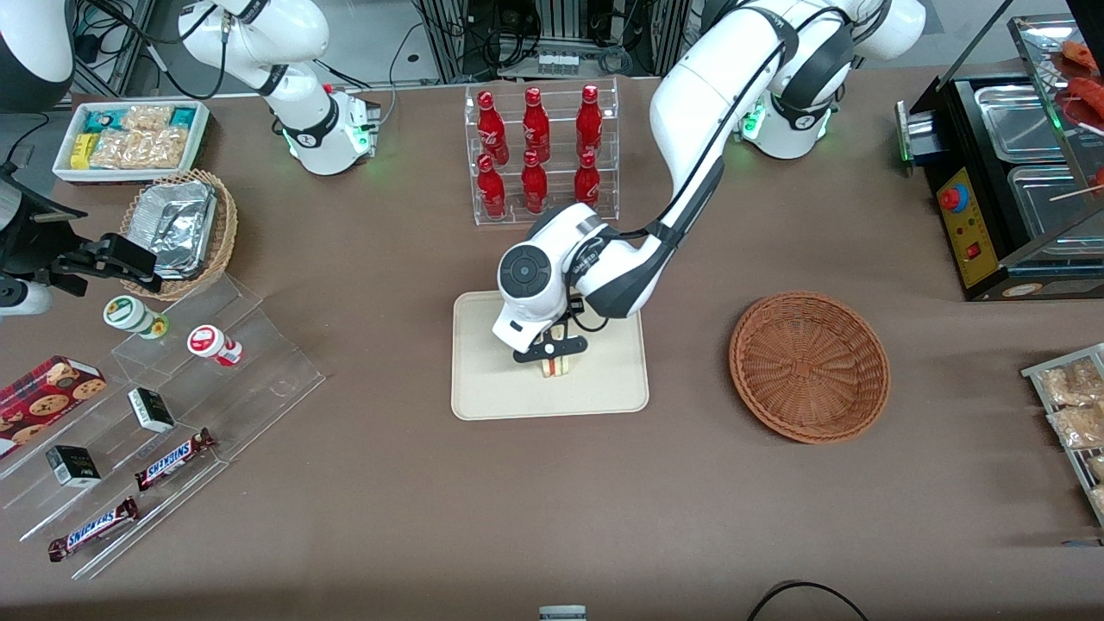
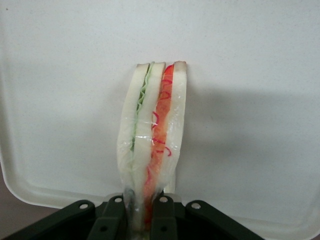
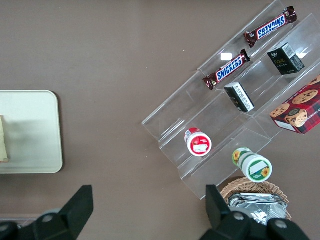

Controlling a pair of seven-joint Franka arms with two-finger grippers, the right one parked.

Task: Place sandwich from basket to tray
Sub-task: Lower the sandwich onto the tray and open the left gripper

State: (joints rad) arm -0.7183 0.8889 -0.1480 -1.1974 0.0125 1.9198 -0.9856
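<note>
Sandwich is standing on edge on the tray, with the gripper clamping it between its fingertips. Placement appears to be underway; the basket is sitting vacant nearby. Next move is likely calling for spreading the fingers and lifting clear.

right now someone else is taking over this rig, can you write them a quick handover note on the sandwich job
Left pincer: over the tray, shut on the sandwich, which stands on edge between its fingers.
Sandwich: out of the basket, held over the middle of the tray; whether it already rests on the tray surface cannot be told.
Basket: holds nothing, sits on the table beside the tray toward the working arm's end.
Done: pick-up and carry to the tray.
Left: set the sandwich down if needed, open the pincer, lift the arm away.
</note>
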